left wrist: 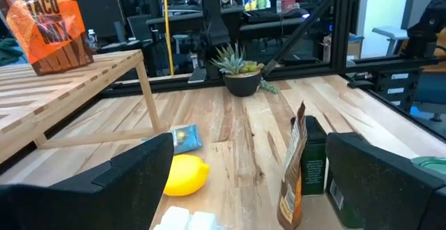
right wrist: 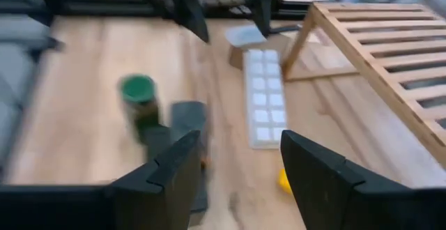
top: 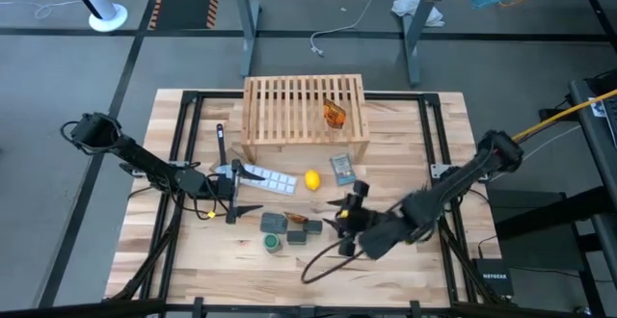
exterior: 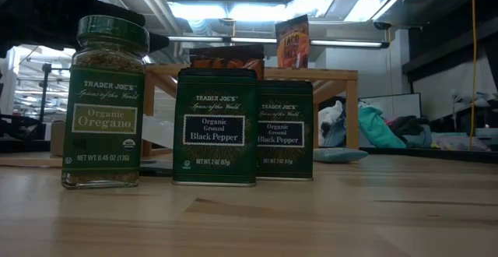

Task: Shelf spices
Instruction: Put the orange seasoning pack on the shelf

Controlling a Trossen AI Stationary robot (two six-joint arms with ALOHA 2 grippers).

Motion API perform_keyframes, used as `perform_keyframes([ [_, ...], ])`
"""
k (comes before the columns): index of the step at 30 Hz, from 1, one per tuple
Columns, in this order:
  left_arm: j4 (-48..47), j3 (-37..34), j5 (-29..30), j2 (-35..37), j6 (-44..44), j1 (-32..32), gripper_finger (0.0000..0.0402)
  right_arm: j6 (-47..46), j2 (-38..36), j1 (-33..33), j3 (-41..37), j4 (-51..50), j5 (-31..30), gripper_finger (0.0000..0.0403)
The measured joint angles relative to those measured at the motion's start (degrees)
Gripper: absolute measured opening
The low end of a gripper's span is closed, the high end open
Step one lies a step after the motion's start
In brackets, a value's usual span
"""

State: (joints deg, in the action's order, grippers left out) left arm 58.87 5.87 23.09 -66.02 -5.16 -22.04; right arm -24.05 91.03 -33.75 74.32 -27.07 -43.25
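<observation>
Sitting nearest the low camera, the oregano jar [exterior: 104, 101] with its green lid stands upright at the front of the table [top: 424, 260], and just beside it two black pepper tins [exterior: 215, 126] stand side by side, one tin [exterior: 285, 130] a little behind the other. An orange packet [left wrist: 293, 166] stands on edge against the tins, between them and the middle of the table. The right gripper [right wrist: 237, 171] hangs high just right of that cluster, fingers spread apart with nothing between them, pointed at the jar and tins. The left gripper [left wrist: 244, 181] sits on the left side of the table, fingers wide apart and empty too, facing the packet and a tin. Between the two arms, a yellow lemon [top: 312, 179] lies near a white segmented tray [top: 271, 179], with a blue-grey flat packet [top: 342, 169] beside it. Farther back, the shelf [top: 305, 116] stands at the far middle of the table. On top of it, towards its right, the Taco Mix packet [left wrist: 49, 24] stands upright. A small potted plant [left wrist: 241, 68] sits at the table's right side.
</observation>
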Motion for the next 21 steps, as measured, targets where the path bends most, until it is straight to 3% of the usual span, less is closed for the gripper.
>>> perform_keyframes([
  [3,0.0,0.0,0.0,0.0,1.0,0.0,0.0368,-0.1,5.2,0.0,0.0,0.8,-3.6,0.0205],
  [11,0.0,0.0,0.0,0.0,0.7,-0.1,0.0368,-0.1,17.0,1.2,0.0,7.7,-3.2,0.0205],
  [21,0.0,0.0,0.0,0.0,0.6,0.0,0.0368,0.3,20.6,3.4,-0.1,14.2,-2.2,0.0204],
])
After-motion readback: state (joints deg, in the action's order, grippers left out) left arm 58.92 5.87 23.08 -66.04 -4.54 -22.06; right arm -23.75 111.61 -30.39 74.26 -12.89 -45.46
